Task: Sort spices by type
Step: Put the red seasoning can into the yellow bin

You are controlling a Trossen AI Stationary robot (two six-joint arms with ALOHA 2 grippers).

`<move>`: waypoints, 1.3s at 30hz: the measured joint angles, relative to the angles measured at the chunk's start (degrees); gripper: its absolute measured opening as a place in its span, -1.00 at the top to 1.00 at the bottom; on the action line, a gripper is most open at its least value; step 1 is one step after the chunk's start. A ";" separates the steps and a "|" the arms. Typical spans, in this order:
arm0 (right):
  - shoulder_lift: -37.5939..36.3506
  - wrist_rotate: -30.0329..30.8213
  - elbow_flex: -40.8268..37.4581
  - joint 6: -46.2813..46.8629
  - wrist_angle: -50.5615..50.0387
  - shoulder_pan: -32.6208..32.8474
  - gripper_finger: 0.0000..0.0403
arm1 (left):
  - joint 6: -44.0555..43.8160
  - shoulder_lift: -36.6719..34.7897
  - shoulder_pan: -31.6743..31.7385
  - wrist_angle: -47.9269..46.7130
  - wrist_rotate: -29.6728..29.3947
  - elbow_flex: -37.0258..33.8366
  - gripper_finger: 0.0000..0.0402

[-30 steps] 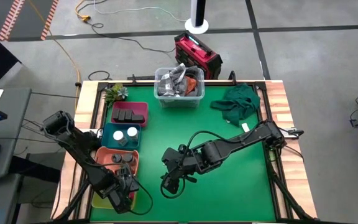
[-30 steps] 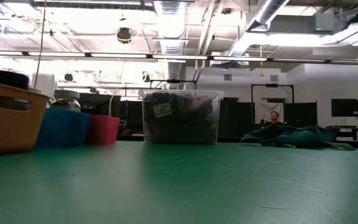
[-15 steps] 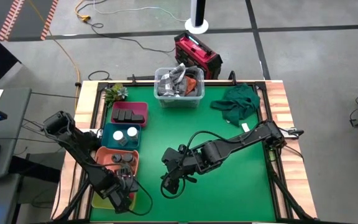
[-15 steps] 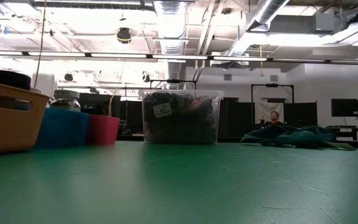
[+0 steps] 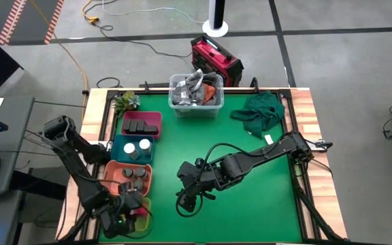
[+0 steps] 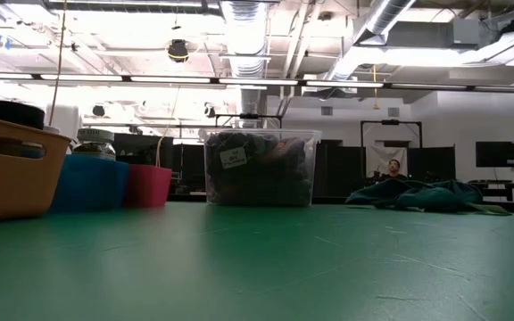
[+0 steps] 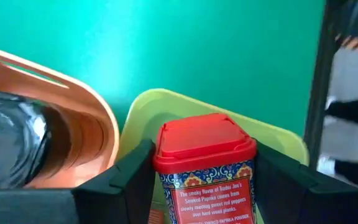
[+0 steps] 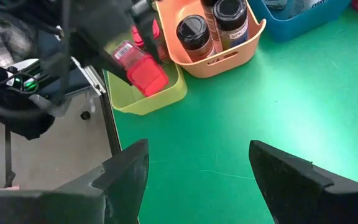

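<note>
My left gripper (image 5: 126, 212) is shut on a pink-red rectangular spice box (image 7: 204, 163) over the yellow-green tray (image 7: 278, 134) at the table's near left corner. The right wrist view shows this box (image 8: 143, 70) tilted above the tray (image 8: 151, 99). Dark round jars (image 8: 194, 34) stand in the orange tray (image 5: 129, 175). White-topped jars sit in the blue tray (image 5: 133, 148), and black boxes in the pink-red tray (image 5: 141, 124). My right gripper (image 5: 186, 201) hangs open over the green mat, with nothing between its fingers (image 8: 126, 171). My left gripper pinches the box between its two fingers, on two opposite sides just below the red lid (image 7: 166, 180). The fingers slant down from the table's near left. The box is tilted, lid away from the wrist, and looks lifted clear of the tray's floor.
A clear bin (image 5: 196, 95) of dark items stands at the far middle, with a green cloth (image 5: 258, 112) to its right and a small plant (image 5: 124, 102) at the far left. The mat's middle and right (image 5: 250, 197) lie open.
My left arm has swung toward the table's left edge. Its gripper has shifted a little toward the near left corner and risen over the yellow-green tray. My right arm has kept still.
</note>
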 joint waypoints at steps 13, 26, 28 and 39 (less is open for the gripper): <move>0.00 0.00 0.00 -0.01 0.02 0.11 -0.50 | -6.64 -0.73 -10.25 -1.38 -23.17 0.04 -0.07; 0.00 0.00 0.00 -0.57 0.00 0.32 -0.50 | -1.59 2.38 -11.33 4.26 -27.80 -1.90 -0.07; 0.00 0.00 0.00 -0.56 0.00 0.33 -0.50 | -1.01 2.38 -11.33 4.25 -27.81 -1.90 -0.07; 0.00 0.00 0.00 -0.39 0.00 0.33 -0.50 | 2.77 2.38 -10.72 4.11 -22.69 -1.92 -0.07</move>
